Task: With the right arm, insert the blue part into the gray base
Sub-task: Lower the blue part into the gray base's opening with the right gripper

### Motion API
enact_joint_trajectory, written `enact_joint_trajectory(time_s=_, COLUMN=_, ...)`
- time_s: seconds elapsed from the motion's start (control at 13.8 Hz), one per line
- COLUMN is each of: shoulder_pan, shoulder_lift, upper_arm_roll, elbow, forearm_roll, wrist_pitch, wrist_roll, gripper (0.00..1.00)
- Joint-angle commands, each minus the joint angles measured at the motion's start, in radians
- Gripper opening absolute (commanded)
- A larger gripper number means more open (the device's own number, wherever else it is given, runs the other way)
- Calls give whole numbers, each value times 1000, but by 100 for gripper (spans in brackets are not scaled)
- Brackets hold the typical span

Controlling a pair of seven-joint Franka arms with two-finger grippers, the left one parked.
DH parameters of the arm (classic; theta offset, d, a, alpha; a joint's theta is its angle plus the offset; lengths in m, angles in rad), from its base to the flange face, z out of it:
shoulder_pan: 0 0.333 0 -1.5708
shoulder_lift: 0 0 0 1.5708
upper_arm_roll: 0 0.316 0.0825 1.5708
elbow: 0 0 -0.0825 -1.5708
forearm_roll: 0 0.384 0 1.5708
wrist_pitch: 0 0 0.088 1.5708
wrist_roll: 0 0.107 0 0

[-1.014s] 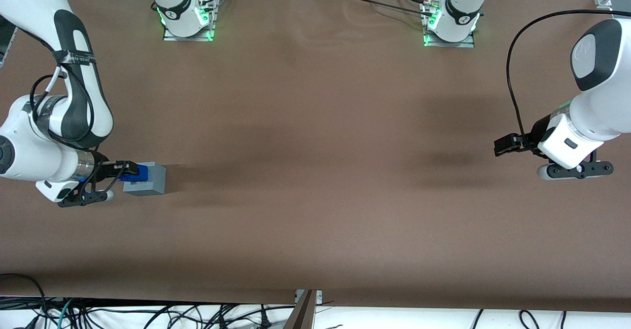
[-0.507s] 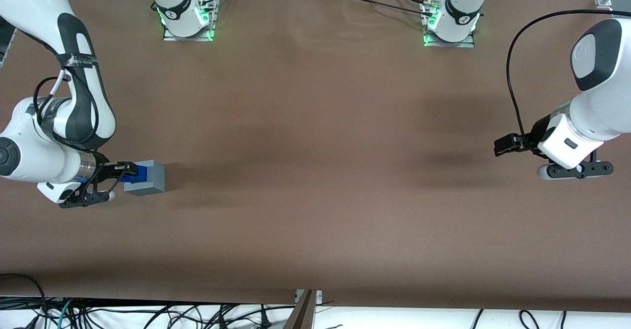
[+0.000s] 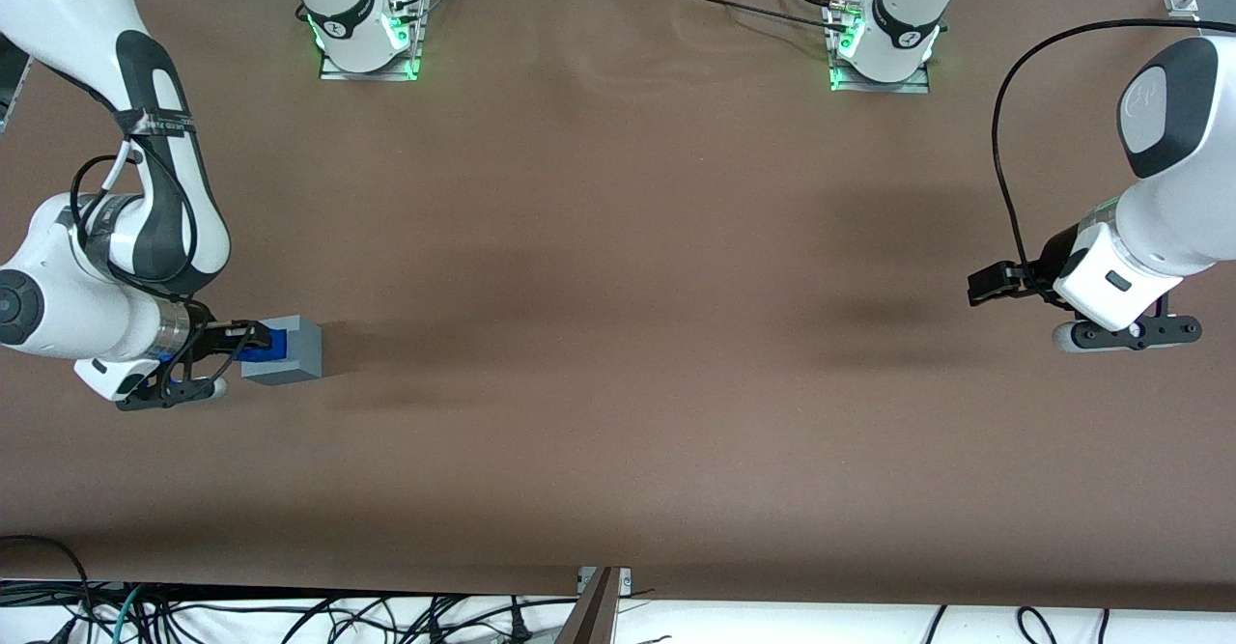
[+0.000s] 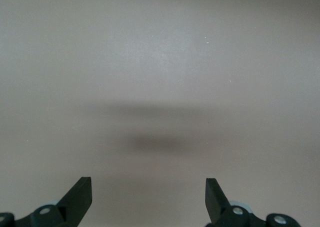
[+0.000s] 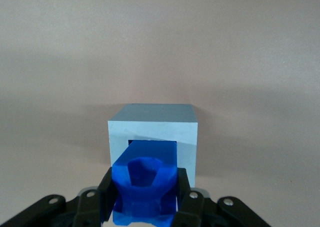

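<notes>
The gray base [image 3: 294,348] rests on the brown table at the working arm's end, its recess turned sideways toward my gripper [image 3: 253,336]. The blue part [image 3: 272,345] is held between the black fingers and its leading end sits in the recess. In the right wrist view the gray base [image 5: 153,124] shows a square opening with the blue part [image 5: 145,179] reaching into it, and my gripper [image 5: 145,194] is shut on the part's sides. The right arm [image 3: 87,306] hangs low over the table beside the block.
The brown table cover [image 3: 618,335] runs wide toward the parked arm's end. Two arm bases with green lights [image 3: 367,36] [image 3: 881,45] stand at the edge farthest from the front camera. Cables [image 3: 290,615] lie below the near edge.
The gripper with the blue part has moved slightly away from the working arm's end, and less blue shows outside the base. The gray base has shifted a few pixels the other way.
</notes>
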Motion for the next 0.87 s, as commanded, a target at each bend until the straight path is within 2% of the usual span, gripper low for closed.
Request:
enact_joint_trajectory(time_s=0.0, shoulder_pan=-8, shoulder_lift=19, upper_arm_roll=5, elbow=25, forearm_roll=-9, wrist_pitch=15, wrist_roll=38, gripper=28)
enact_joint_trajectory(time_s=0.14, shoulder_pan=-8, shoulder_lift=19, upper_arm_roll=5, elbow=26, forearm_roll=-6, wrist_pitch=18, wrist_roll=59, gripper=29)
enact_joint_trajectory(time_s=0.22, shoulder_pan=-8, shoulder_lift=19, upper_arm_roll=5, elbow=26, forearm_roll=-6, wrist_pitch=18, wrist_roll=64, gripper=50)
enact_joint_trajectory(time_s=0.29, shoulder_pan=-8, shoulder_lift=19, upper_arm_roll=6, elbow=26, forearm_roll=-5, wrist_pitch=18, wrist_roll=96, gripper=93)
enact_joint_trajectory(time_s=0.36, shoulder_pan=-8, shoulder_lift=17, upper_arm_roll=6, elbow=28, forearm_roll=-5, wrist_pitch=17, wrist_roll=120, gripper=99)
enact_joint_trajectory(time_s=0.8, shoulder_pan=3, shoulder_lift=-42, upper_arm_roll=11, elbow=58, forearm_roll=-5, wrist_pitch=-20, wrist_roll=136, gripper=99)
